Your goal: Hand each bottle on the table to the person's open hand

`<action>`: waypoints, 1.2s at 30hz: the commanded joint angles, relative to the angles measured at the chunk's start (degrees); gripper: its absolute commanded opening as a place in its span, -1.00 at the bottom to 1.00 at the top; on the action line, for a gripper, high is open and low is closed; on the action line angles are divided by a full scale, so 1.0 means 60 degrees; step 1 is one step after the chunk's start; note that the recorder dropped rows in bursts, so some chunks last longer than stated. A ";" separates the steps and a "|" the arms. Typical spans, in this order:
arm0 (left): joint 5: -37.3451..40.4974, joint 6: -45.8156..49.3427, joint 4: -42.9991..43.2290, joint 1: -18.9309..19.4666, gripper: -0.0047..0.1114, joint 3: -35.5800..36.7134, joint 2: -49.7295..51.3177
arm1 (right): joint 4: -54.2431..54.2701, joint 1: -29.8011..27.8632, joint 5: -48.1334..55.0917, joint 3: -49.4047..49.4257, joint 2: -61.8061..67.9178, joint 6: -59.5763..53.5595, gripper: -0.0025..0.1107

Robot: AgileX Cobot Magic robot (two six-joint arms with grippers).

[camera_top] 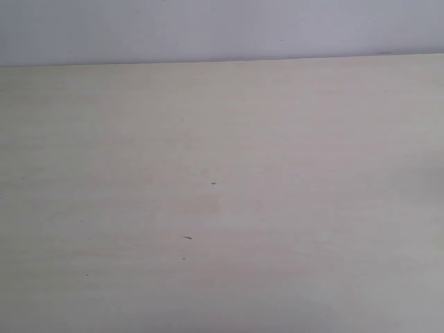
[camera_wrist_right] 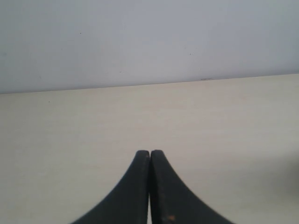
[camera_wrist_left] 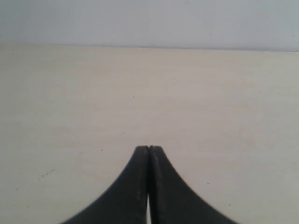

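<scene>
Against a plain grey-white wall (camera_top: 208,28), a pale cream wood-grain table (camera_top: 277,208) is shown, no bottles visible. The black left gripper (camera_wrist_left: 149,148) is moving and the right gripper (camera_wrist_right: 149,152) is seemingly parked, both with jaws pressed together, empty.

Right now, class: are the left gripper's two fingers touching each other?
Touching. The left wrist view shows the left gripper with fingers pressed together at the tips, nothing between them.
</scene>
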 commanded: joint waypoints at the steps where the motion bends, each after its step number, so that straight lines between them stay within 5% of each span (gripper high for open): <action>1: -0.0192 -0.0043 -0.0087 0.0020 -0.92 0.0086 -0.0072 | -0.0010 -0.0048 -0.0048 0.0043 -0.0055 0.0020 -0.96; 36: -0.0174 -0.0043 -0.0087 0.0003 -0.92 0.0086 -0.0603 | 0.0060 -0.0048 -0.0048 0.0043 -0.0055 0.0020 -0.96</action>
